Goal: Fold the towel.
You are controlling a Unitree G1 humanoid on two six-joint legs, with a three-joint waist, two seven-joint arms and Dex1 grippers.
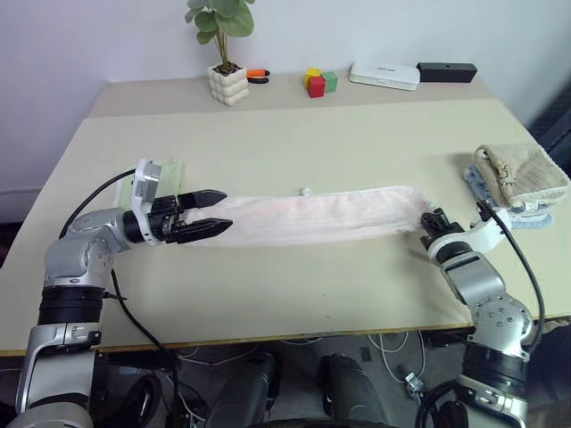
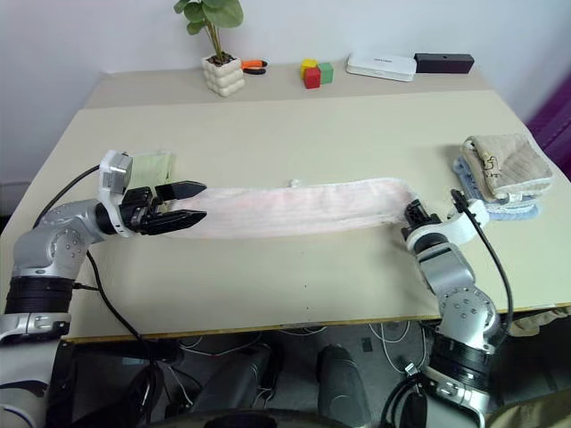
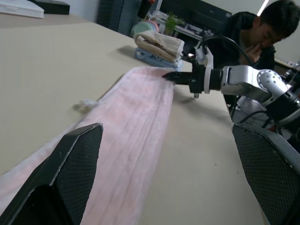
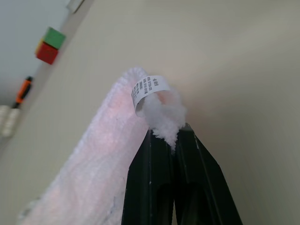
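Silver-grey jointed arms with black fingers
Left end effector [image 1: 207,217] has a white wrist block; right end effector [image 1: 434,220] a white bracket; black cables trail both arms

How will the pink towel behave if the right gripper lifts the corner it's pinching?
Probably floppy: the towel lies as a long, limp strip on the table, so only the end near the right gripper should rise while the rest drags. The fluffy pile looks grippy, so slipping seems unlikely. The left gripper stands open over the far end and won't anchor it.
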